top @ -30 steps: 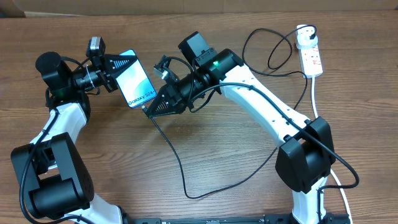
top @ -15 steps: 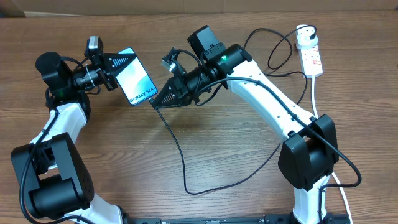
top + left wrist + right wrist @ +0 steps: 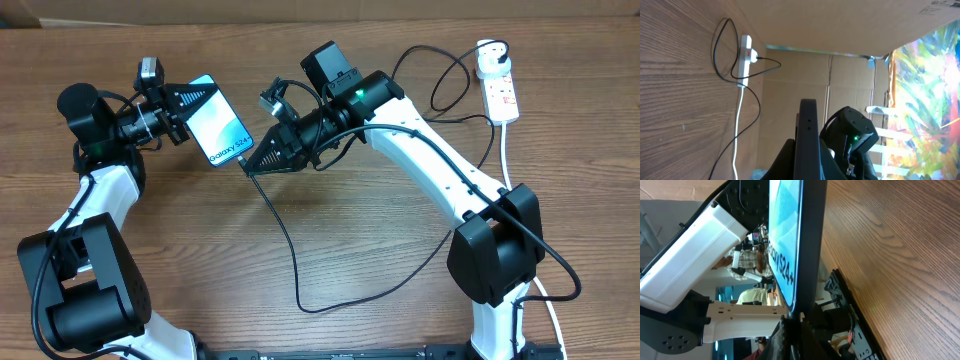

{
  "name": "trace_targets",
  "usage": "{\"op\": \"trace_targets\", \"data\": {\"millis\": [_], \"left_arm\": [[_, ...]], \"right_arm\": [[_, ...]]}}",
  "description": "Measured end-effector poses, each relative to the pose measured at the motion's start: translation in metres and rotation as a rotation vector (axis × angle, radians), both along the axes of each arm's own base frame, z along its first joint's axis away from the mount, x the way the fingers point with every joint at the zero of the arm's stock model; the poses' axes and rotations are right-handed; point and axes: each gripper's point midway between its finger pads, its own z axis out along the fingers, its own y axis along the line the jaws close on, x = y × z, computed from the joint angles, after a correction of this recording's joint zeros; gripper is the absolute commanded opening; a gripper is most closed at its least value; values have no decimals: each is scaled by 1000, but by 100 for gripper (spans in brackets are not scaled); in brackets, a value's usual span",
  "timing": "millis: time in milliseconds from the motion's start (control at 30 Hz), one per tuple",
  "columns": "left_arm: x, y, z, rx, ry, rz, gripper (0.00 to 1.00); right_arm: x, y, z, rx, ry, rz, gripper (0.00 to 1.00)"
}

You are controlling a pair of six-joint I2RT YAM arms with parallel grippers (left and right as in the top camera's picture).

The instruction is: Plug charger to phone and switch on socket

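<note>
My left gripper point(image 3: 188, 108) is shut on the phone point(image 3: 222, 133), holding it tilted above the table with its cyan screen and "Galaxy" text showing. In the left wrist view the phone point(image 3: 808, 137) stands edge-on between the fingers. My right gripper point(image 3: 252, 165) is shut on the charger's connector tip, pressed against the phone's lower end point(image 3: 805, 245). The black charger cable point(image 3: 290, 262) hangs from there, loops over the table and runs up to the plug point(image 3: 487, 66) in the white socket strip point(image 3: 501, 92) at the far right.
The socket's white cord point(image 3: 507, 150) runs down the right side past the right arm's base. A cardboard wall stands along the back edge. The socket strip also shows in the left wrist view point(image 3: 745, 55).
The right gripper shifted slightly back and right with the connector between one second ago and half a second ago. Since then the phone and connector have stayed nearly still.
</note>
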Motion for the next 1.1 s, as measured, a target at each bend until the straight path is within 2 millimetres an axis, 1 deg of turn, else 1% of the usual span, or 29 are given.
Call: {"op": "trace_targets", "data": {"millis": [667,1100], "left_arm": [[1,1,0,1,0,9,4],[1,-2,0,1,0,2,4]], "right_arm": [[-2,1,7,38,9,18,4],[-2,1,4,21,9,10,4]]}}
